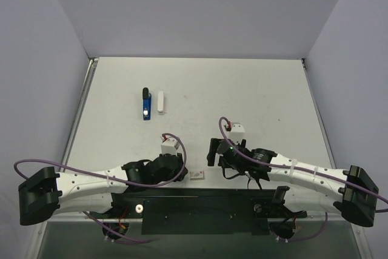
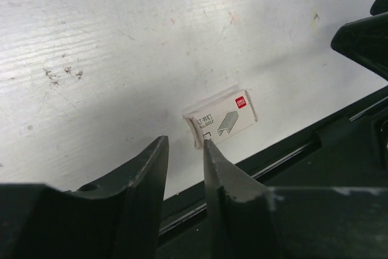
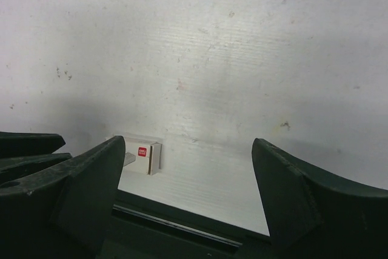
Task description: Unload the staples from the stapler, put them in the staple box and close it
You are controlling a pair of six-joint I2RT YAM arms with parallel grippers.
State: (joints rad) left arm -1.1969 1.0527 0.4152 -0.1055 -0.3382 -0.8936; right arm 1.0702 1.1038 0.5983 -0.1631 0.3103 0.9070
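Shows stapler (image 1: 146,104) flat on table (image 1: 254,89), well beyond box (image 2: 221,122) and off to its left, black end farthest from box, with a pale strip (image 1: 160,102) parallel just beside it on the box-ward side, not touching. Puts left gripper (image 2: 183,145) right at box's near end, jaws narrow with a slim gap and holding nothing, one fingertip (image 2: 207,147) lined up with box's corner, contact unclear. Puts right gripper (image 3: 188,147) near box on its other side, jaws wide, nothing between.
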